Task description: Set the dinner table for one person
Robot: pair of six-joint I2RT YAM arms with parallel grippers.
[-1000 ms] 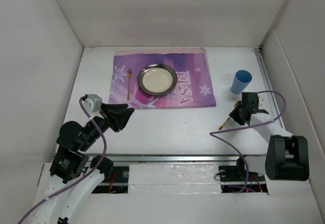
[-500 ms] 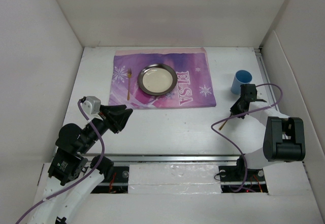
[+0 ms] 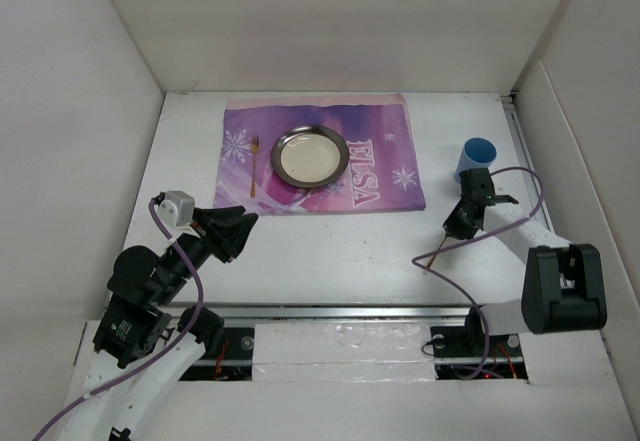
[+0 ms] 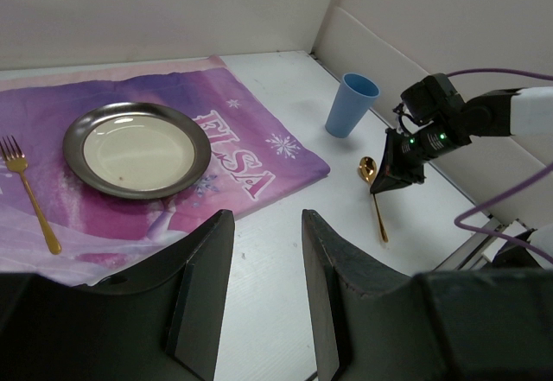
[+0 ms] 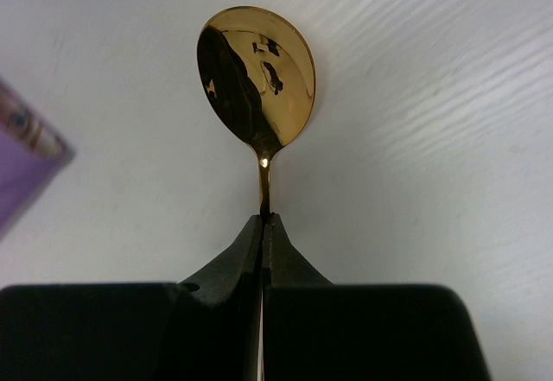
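Grip check on dinner table (image 3: 330, 251), spread flat beneath both arms.
Found right gripper (image 5: 262, 221) pinched tight on gold spoon (image 5: 257, 79) at the neck, near blue cup (image 3: 476, 159); found left gripper (image 4: 266, 225) partly open.

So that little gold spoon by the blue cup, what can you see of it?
The spoon looks like polished gold metal: a mirror-bright oval bowl, a thin straight handle. The right gripper is shut on its neck, just below the bowl. It is level, on or just above the white table, near the corner of the purple mat and the blue cup; which, I can't tell.
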